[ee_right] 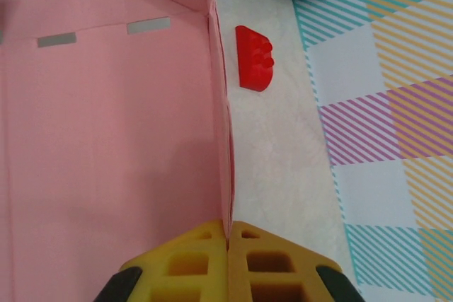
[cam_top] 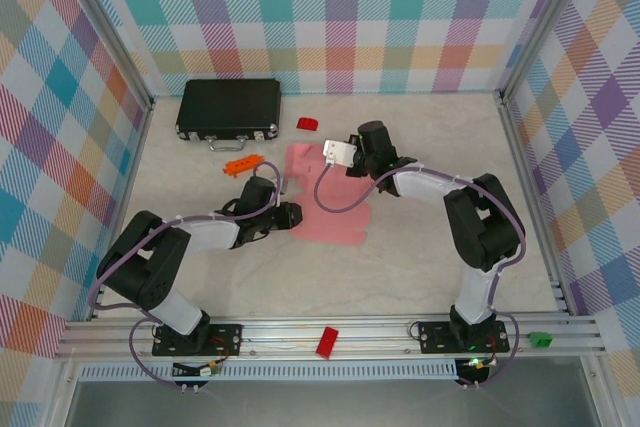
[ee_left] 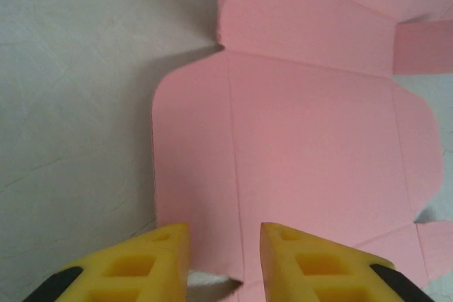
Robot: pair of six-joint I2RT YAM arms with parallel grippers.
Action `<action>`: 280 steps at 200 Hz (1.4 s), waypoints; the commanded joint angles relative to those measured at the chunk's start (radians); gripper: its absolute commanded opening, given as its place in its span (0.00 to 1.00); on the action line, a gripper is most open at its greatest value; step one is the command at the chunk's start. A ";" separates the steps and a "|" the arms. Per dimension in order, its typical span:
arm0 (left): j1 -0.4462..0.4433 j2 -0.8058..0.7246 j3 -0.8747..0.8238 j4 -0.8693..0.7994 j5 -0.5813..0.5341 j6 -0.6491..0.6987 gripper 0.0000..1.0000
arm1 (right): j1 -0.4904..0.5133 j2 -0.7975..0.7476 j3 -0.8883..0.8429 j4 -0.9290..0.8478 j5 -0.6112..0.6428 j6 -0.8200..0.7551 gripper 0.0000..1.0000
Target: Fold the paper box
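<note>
Right now the paper box [cam_top: 325,229] is a flat pink die-cut sheet on the worktop [cam_top: 430,277], nearer the arms than the black case [cam_top: 228,107] and a little to its right. The right gripper [ee_right: 228,228] is pinched together on a side flap at the end of the sheet toward the case. That flap stands upright out of the gripper, so I'd say the grip is there to raise a wall along its crease.

The left gripper [ee_left: 223,230] sits further out from the case, jaws apart, with a rounded flap's edge lying under the gap. It looks placed to grip the flap's edge, though I can't tell from this angle whether it touches.

A red block [ee_right: 255,58] lies just right of the case, near the raised flap, and an orange piece [cam_top: 243,163] lies just in front of the case, so both crowd that end. Away from the case, toward the arms, bare worktop leaves room to fold.
</note>
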 commanded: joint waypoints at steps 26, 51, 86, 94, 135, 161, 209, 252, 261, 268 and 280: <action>-0.013 -0.049 -0.058 0.121 0.045 0.009 0.29 | 0.010 -0.054 -0.034 0.101 0.024 -0.034 0.05; -0.021 -0.024 -0.059 0.143 0.068 0.008 0.18 | 0.013 -0.053 -0.040 0.109 0.033 -0.043 0.05; -0.022 -0.019 -0.053 0.127 0.057 0.026 0.09 | 0.016 -0.052 -0.042 0.116 0.045 -0.047 0.04; -0.024 -0.008 -0.046 0.111 0.055 0.030 0.09 | 0.017 -0.053 -0.043 0.117 0.046 -0.044 0.04; -0.052 0.046 -0.044 0.089 0.049 0.003 0.08 | 0.027 -0.059 -0.061 0.136 0.044 -0.046 0.04; -0.073 0.071 -0.058 0.104 0.001 -0.035 0.07 | 0.038 -0.072 -0.098 0.177 0.044 -0.050 0.05; -0.078 0.096 -0.064 0.139 -0.050 -0.085 0.07 | 0.062 -0.095 -0.228 0.360 0.034 -0.127 0.04; -0.079 0.120 -0.068 0.168 -0.050 -0.099 0.06 | 0.105 -0.094 -0.331 0.532 0.084 -0.192 0.04; -0.080 0.125 -0.068 0.175 -0.049 -0.101 0.06 | 0.115 -0.081 -0.345 0.570 0.105 -0.213 0.04; -0.081 0.128 -0.068 0.178 -0.047 -0.103 0.06 | 0.121 -0.069 -0.355 0.603 0.124 -0.228 0.04; -0.081 0.129 -0.070 0.185 -0.042 -0.105 0.07 | 0.130 -0.044 -0.375 0.684 0.142 -0.261 0.04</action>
